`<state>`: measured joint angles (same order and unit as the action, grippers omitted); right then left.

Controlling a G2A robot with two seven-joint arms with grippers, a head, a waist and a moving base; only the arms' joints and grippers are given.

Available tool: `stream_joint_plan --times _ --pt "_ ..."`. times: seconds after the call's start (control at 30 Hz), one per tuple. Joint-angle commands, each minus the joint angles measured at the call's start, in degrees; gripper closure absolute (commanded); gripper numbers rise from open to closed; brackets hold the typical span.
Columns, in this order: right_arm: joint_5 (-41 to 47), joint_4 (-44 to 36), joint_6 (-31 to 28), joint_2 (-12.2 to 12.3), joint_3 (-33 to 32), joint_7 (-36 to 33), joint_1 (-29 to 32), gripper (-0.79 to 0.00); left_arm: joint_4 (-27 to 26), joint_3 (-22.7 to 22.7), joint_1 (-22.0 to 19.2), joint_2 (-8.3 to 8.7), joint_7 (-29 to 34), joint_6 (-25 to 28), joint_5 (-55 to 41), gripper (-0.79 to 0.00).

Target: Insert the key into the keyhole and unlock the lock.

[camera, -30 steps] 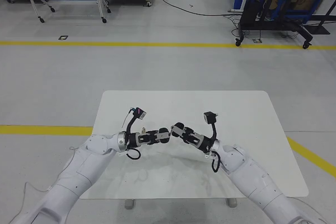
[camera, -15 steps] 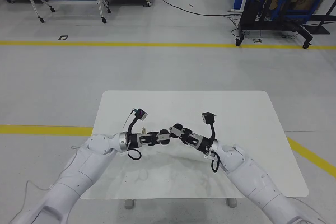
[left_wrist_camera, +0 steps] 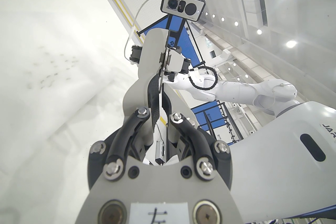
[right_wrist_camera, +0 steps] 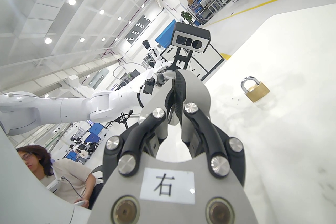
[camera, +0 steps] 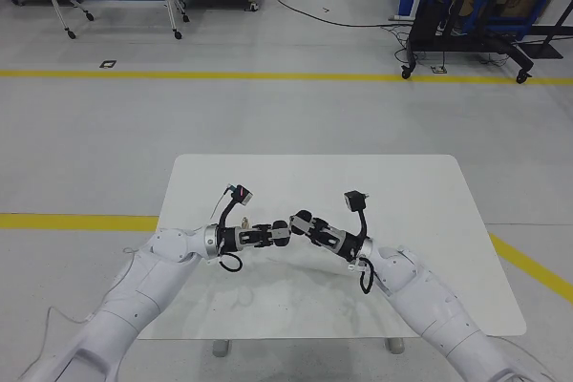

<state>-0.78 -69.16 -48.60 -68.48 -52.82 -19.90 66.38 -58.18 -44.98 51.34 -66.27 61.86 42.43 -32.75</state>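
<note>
While the padlock (right_wrist_camera: pixel 255 90) is laid on the bench (camera: pixel 411 191), the left hand (camera: pixel 283 230) is seen closed, tip to tip with the closed right hand (camera: pixel 297 225) at 3 o'clock.

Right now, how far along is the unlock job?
Done: nothing visible. The padlock lies on the table, shackle seated, no key showing in it, apart from both grippers. In hand: left gripper and right gripper are shut, tip to tip above the table; I can't make out a key in either. Remaining: get the key to the keyhole, insert, turn.
</note>
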Motion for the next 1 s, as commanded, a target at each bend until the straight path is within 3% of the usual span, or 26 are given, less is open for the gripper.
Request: stream_joint_plan --times 0.0,0.53,0.73,0.87,0.97 --pt "-0.02 -0.06 0.02 -0.04 -0.13 -0.09 0.06 -0.785 0.02 -0.06 0.04 -0.04 -0.05 0.05 0.12 0.000" --pt "-2.60 -0.66 0.65 0.14 -0.75 -0.47 -0.04 -0.785 -2.65 -0.55 0.11 1.12 -0.27 0.27 5.71 0.000" --pt "-2.80 -0.41 -7.88 3.30 -6.76 -13.69 0.04 -0.785 -5.95 0.17 -0.76 2.65 5.07 -5.07 11.85 0.000" --pt "-3.53 -3.43 -5.62 5.15 -8.93 -22.62 0.89 -0.748 -8.79 1.01 -0.64 3.24 7.29 -7.29 12.49 0.000" --pt "-1.42 -5.43 -3.64 5.83 -8.93 -27.15 1.21 -0.677 -10.62 1.98 -0.44 3.62 7.61 -7.60 13.79 0.000"
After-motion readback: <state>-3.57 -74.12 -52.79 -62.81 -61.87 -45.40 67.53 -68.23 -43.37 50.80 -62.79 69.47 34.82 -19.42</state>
